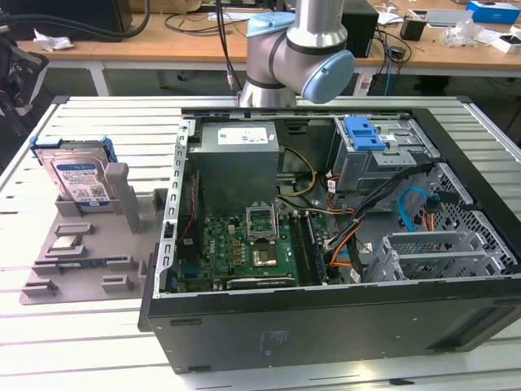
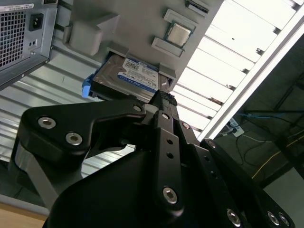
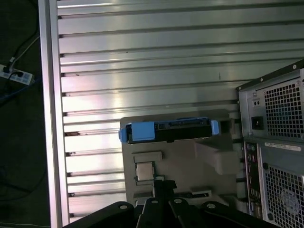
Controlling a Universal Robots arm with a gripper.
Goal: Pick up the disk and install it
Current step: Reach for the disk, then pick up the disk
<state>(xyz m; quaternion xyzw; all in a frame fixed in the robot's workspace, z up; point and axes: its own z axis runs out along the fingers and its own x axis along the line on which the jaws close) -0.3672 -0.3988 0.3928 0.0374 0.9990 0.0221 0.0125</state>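
I see the disk standing on edge in a slot of the grey holder. The holder lies on the slatted desk, at the exterior view's left of the open computer case. In the second wrist view my claw points toward the disk, apart from it. Released or clenched, I cannot tell.

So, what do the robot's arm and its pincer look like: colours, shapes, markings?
The arm is made of thick, round silver-grey segments, with pale blue caps on its joints. The pincer is matt black, built of flat bars and links that are fastened with round silver screws. I see no markings on either.
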